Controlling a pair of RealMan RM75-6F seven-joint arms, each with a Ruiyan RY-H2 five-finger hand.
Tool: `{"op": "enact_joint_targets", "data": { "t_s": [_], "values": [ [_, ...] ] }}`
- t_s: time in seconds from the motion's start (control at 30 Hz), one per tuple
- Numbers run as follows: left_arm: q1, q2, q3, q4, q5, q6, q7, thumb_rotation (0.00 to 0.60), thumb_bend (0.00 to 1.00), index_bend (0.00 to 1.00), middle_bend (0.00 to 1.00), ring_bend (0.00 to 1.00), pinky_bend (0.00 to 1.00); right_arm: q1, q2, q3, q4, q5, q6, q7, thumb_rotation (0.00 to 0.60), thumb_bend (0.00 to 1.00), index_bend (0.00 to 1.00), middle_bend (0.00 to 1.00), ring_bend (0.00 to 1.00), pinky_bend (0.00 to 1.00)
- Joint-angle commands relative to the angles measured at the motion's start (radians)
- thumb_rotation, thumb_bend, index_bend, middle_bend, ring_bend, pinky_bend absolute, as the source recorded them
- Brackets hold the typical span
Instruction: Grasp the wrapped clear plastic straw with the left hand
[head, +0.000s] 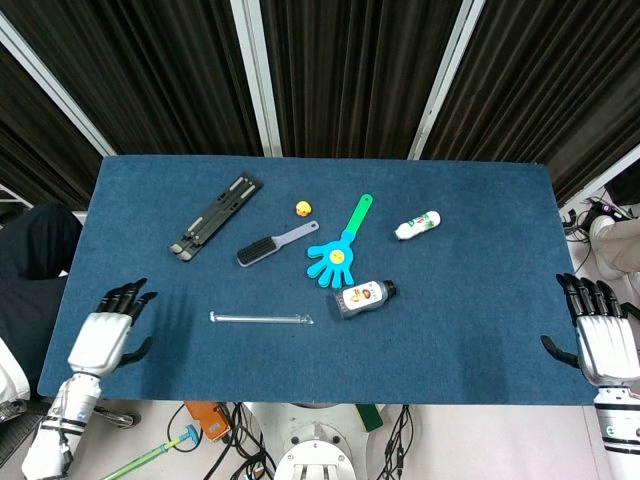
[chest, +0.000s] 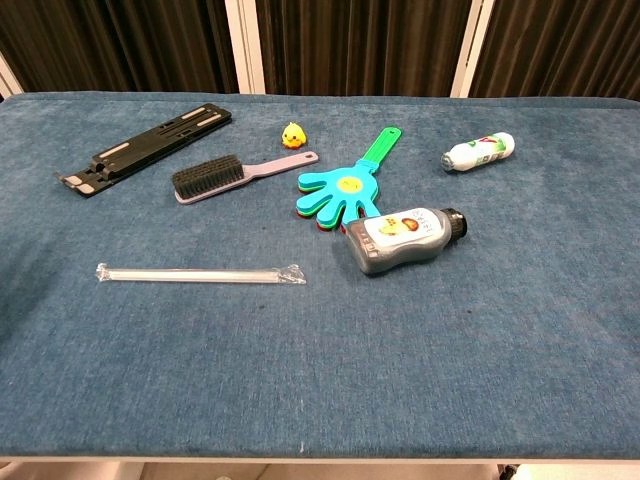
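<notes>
The wrapped clear plastic straw (head: 261, 318) (chest: 200, 273) lies flat on the blue table, left of centre, pointing left to right. My left hand (head: 106, 338) hovers over the table's front left corner, palm down with fingers apart and empty, well to the left of the straw. My right hand (head: 600, 340) hangs off the table's right edge, fingers spread, holding nothing. Neither hand shows in the chest view.
Behind the straw lie a black folding stand (head: 214, 216), a grey brush (head: 275, 244), a small yellow duck (head: 303, 209), a blue-green hand clapper (head: 340, 247), a dark bottle (head: 363, 297) and a white bottle (head: 417, 225). The table's front edge (chest: 320, 455) is near.
</notes>
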Motion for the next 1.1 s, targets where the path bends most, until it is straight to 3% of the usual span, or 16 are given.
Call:
{"op": "enact_joint_targets", "data": {
  "t_s": [0.03,0.27,0.6,1.1],
  "values": [
    [-0.089,-0.077,-0.028,-0.011,-0.056,-0.123,0.076,0.600,0.30,0.20,0.00,0.00,0.10,0.002,0.003,0.002,-0.002,0.007,-0.005,0.005,0.600,0.31,0.12,0.16,0.14,0.12],
    [-0.177,-0.189,-0.073,0.021,-0.149,-0.209,0.156,0.600,0.30,0.26,0.00,0.00,0.10,0.005,0.004,0.003,-0.002,0.010,-0.011,0.007,0.600,0.31,0.12,0.16,0.14,0.12],
    [-0.265,-0.260,-0.107,0.022,-0.257,-0.261,0.258,0.600,0.29,0.34,0.00,0.00,0.10,0.006,0.005,0.005,-0.005,0.014,-0.013,0.008,0.600,0.31,0.12,0.16,0.14,0.12],
    [-0.330,-0.333,-0.104,0.105,-0.318,-0.287,0.230,0.600,0.30,0.41,0.03,0.00,0.10,0.006,0.004,0.004,-0.004,0.014,-0.012,0.002,0.600,0.31,0.12,0.16,0.14,0.12]
  ]
}}
